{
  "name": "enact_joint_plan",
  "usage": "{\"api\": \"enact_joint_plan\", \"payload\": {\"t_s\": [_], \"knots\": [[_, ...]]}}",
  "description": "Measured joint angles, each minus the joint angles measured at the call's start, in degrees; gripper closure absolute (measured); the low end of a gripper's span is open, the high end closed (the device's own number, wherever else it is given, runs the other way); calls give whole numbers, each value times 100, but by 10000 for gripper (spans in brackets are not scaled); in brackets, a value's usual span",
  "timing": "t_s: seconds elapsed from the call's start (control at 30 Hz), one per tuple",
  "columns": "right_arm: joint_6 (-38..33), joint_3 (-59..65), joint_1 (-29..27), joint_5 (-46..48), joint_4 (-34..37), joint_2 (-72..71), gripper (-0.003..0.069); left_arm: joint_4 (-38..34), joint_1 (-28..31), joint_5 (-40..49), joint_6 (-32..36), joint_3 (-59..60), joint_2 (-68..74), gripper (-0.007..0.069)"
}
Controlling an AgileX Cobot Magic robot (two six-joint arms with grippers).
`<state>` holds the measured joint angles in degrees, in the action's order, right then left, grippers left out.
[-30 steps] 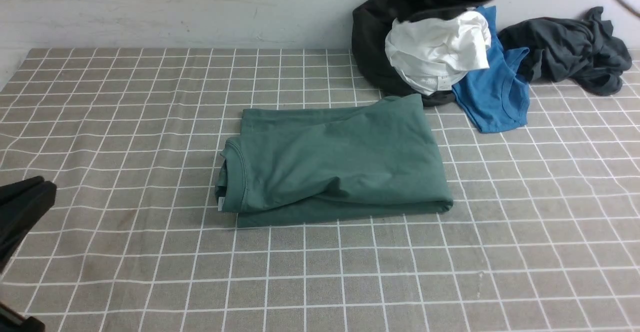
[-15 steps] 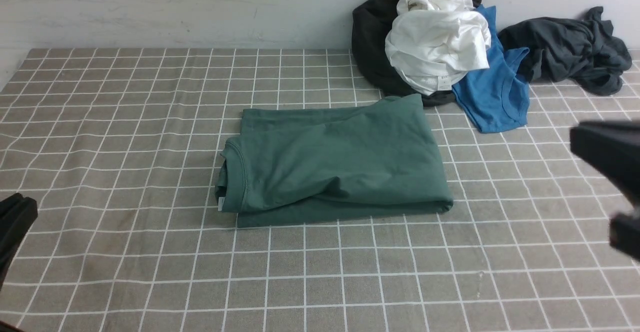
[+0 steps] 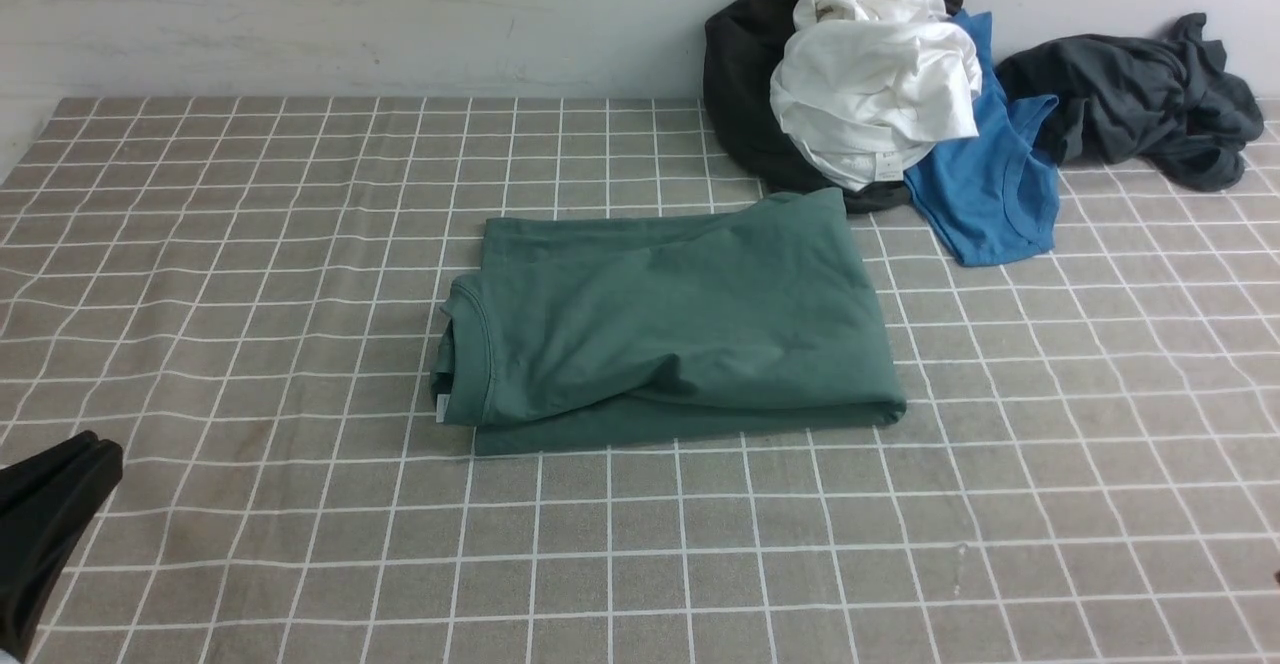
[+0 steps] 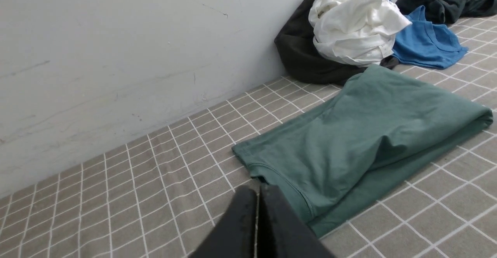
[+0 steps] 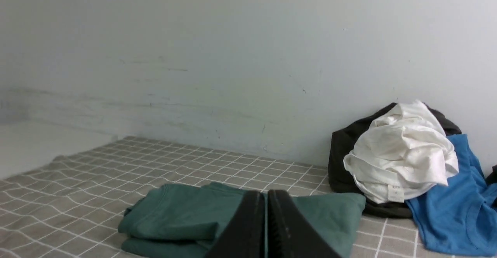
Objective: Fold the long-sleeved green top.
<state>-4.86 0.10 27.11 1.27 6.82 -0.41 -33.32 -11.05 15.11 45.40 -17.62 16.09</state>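
The green long-sleeved top [image 3: 665,324] lies folded into a compact rectangle in the middle of the checked cloth, collar toward the left, also seen as the green top [image 4: 361,141] and the green top [image 5: 174,215]. My left gripper [image 3: 85,454] sits at the lower left edge, well clear of the top, its jaws shut and empty; in its own view the left gripper [image 4: 258,190] points just short of the collar. My right gripper [image 5: 266,194] is shut and empty, off the front view, facing the top from a distance.
A heap of clothes rests against the back wall at the right: a black garment [image 3: 745,94], a white garment [image 3: 880,94], a blue tee [image 3: 990,194] and a dark grey garment [image 3: 1140,104]. The checked tablecloth [image 3: 250,244] covers the table.
The right arm has withdrawn from above the clothes heap, past the right edge, out of the front view. The left gripper has dropped lower at the left edge. The top has not moved.
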Motion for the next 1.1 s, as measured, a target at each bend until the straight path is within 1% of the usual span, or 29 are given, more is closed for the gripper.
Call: {"api": "enact_joint_plan", "payload": {"t_s": [0.2, 0.33, 0.4, 0.43, 0.47, 0.5, 0.53, 0.57, 0.6, 0.63, 0.67, 0.7, 0.77, 0.8, 0.9, 1.1], "knots": [[0, 146, 0, 104, 99, -13, 650, 0, 0, 19, 0, 0, 0, 631], [0, 146, -6, 540, 10, -13, 650, 0, 0, 19, 0, 0, 0, 631], [0, 146, -153, 917, -253, -17, 650, 0, -4, 22, 0, 0, 0, 631], [0, 146, -177, 946, -277, -17, 650, 0, -4, 22, 0, 0, 0, 631], [0, 146, -294, 1073, -367, -17, 650, 0, -4, 22, 0, 0, 0, 631], [61, 146, -650, 1289, -489, -17, 650, 0, -4, 27, 0, 0, 0, 631], [75, 146, -697, 1303, -489, -17, 650, 0, -4, 27, 0, 0, 0, 631], [144, 146, -1039, 1386, -511, -17, 650, 0, -4, 44, 0, 0, 0, 631], [224, 146, -1345, 1421, -505, -17, 650, 0, -4, 43, 0, 0, 0, 631], [230, 146, -1447, 1436, -505, -17, 650, 0, -4, 43, 0, 0, 0, 631], [279, 146, -1837, 1467, -449, -17, 650, 0, -4, 43, 0, 0, 0, 631], [282, 146, -2095, 1504, -394, -17, 650, 0, -4, 43, 0, 0, 0, 631], [294, 146, -2411, 1601, -316, -17, 650, 0, -4, 45, 0, 0, 0, 631], [294, 146, -2441, 1617, -310, -17, 650, 0, -4, 50, 0, 0, 0, 631], [294, 140, -2761, 1849, -277, -17, 650, 0, -4, 63, 0, 0, 0, 631], [294, 137, -2833, 1879, -272, -17, 650, 0, -4, 98, 0, 0, 0, 631]]}}
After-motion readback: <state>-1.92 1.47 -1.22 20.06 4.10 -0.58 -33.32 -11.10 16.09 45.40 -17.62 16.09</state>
